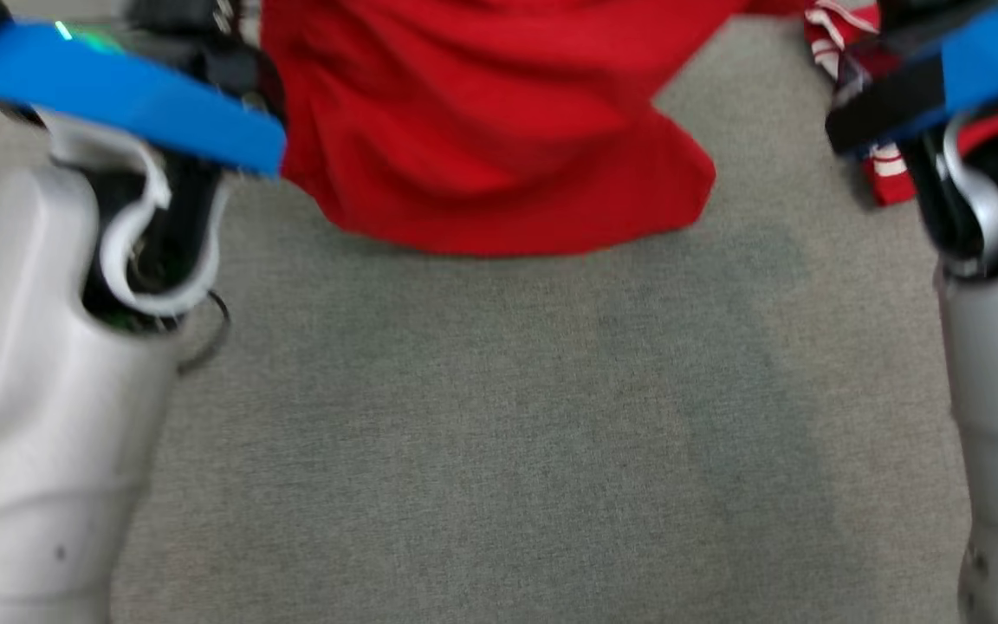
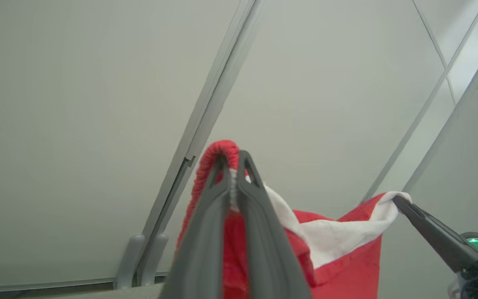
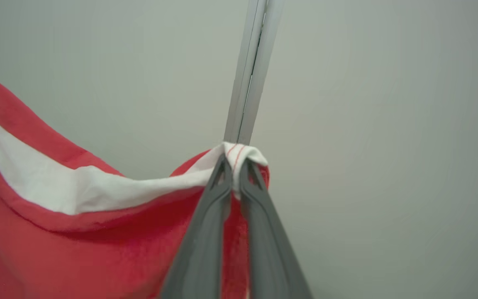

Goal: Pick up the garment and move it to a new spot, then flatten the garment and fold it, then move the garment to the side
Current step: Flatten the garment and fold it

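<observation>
Both arms are raised. The left claw [image 2: 234, 166] grips the red garment [image 1: 482, 130] by its ribbed edge and the right claw [image 3: 235, 170] grips its white-trimmed corner, with cloth sagging between them above the grey counter [image 1: 499, 433].

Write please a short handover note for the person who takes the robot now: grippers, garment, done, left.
Left gripper: shut on the red garment, at a red ribbed edge.
Right gripper: shut on its white-banded edge.
The garment hangs lifted between them over the grey table.
Done: pick-up.
Left: lay it down at a new spot, flatten, fold, move aside.
</observation>
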### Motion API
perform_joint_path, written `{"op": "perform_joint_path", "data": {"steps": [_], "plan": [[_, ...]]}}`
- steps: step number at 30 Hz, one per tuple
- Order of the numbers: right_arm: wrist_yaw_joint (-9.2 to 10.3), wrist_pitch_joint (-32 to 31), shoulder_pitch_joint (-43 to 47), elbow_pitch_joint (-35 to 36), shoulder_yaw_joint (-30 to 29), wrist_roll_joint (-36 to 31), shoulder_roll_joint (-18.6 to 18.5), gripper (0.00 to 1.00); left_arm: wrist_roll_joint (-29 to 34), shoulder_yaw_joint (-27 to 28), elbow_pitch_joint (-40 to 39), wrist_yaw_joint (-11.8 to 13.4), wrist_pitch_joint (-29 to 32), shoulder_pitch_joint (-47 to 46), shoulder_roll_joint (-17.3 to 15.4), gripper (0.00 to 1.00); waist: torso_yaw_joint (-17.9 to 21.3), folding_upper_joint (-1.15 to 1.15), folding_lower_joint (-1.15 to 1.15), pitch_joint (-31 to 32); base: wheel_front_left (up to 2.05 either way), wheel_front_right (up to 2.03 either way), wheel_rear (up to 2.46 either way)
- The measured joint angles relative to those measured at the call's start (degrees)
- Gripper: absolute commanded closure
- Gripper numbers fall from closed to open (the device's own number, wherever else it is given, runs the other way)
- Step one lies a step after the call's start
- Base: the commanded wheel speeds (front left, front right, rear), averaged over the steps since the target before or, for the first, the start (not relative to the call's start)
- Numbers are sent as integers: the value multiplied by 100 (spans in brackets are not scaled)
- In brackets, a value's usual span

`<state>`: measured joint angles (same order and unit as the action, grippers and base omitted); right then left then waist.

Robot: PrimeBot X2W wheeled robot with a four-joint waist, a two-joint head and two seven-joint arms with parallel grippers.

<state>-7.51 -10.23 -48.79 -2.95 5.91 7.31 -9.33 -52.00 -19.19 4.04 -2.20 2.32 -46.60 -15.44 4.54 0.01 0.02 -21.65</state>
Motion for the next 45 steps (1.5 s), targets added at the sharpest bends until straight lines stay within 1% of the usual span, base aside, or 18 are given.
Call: {"op": "perform_joint_path", "data": {"steps": [3,5,7,10,12,13,16,19,23,26,28,32,34,36,39,41,43,45], "plan": [[2,338,-925,-812,165,-68,-1,100,355,51,597,-56,-208,-779,-102,100,69,1,1,-287,0,0,0],[3,628,-1513,-1335,170,-63,120,100,589,62,921,-107,-421,-1238,-147,100,115,1,2,-418,0,0,0],[0,987,-1990,-1708,234,-135,160,100,751,73,1198,-170,-654,-1638,-140,100,158,1,1,-506,0,0,0],[0,1722,-2655,-2115,536,-555,46,100,886,129,1530,-252,-1062,-2148,-88,100,198,1,0,-555,0,0,0],[1,2108,-2892,-2365,603,-710,5,100,903,154,1700,-333,-1310,-2351,-88,100,231,0,-2,-552,0,0,0],[1,2174,-2958,-2499,641,-790,-16,100,966,127,1768,-369,-1385,-2403,-109,100,248,0,-3,-557,0,0,0],[1,2302,-2973,-2818,700,-821,-56,100,976,37,1963,-443,-1553,-2383,-105,100,294,0,-2,-604,0,0,0],[1,2325,-2791,-3130,888,-799,-120,100,857,-44,2160,-489,-1641,-2016,-92,100,309,0,-1,-668,0,0,0],[1,2025,-1838,-3561,1335,-465,-134,100,751,-443,2418,-493,-1692,-1071,-124,100,329,1,-1,-585,0,0,0],[1,1672,-1217,-3662,1626,-114,-269,100,546,-834,2465,-501,-1713,-344,-107,100,299,0,-1,-453,0,0,0],[0,1491,-763,-3586,1751,88,-377,100,397,-1096,2481,-501,-1715,115,-146,100,288,-1,-2,-365,0,0,0],[2,953,83,-3140,1744,561,-650,100,202,-1575,2413,-501,-1723,867,-223,100,193,0,-2,-93,0,0,0],[1,577,555,-2769,1693,792,-775,100,357,-1837,2380,-502,-1724,1155,-348,100,115,-1,-3,89,0,0,0],[1,211,1071,-2284,1629,864,-973,100,226,-1915,2303,-502,-1730,1497,-364,100,28,-1,-3,282,0,0,0],[0,-399,1979,-1421,1278,1033,-1157,100,286,-2058,2168,-481,-1729,1991,-466,100,-104,-1,-4,582,0,0,0],[1,-855,2648,-847,1000,1046,-1194,100,235,-2096,1996,-379,-1671,2298,-548,100,-169,-2,-4,758,0,0,0],[1,-1432,3326,-288,689,1011,-1171,100,22,-2116,1706,-376,-1552,2640,-611,100,-217,-2,-4,916,0,0,0],[2,-1958,3985,249,359,947,-1045,100,-265,-2138,1363,-392,-1417,2991,-659,100,-252,-2,-4,1057,0,0,0]]}}
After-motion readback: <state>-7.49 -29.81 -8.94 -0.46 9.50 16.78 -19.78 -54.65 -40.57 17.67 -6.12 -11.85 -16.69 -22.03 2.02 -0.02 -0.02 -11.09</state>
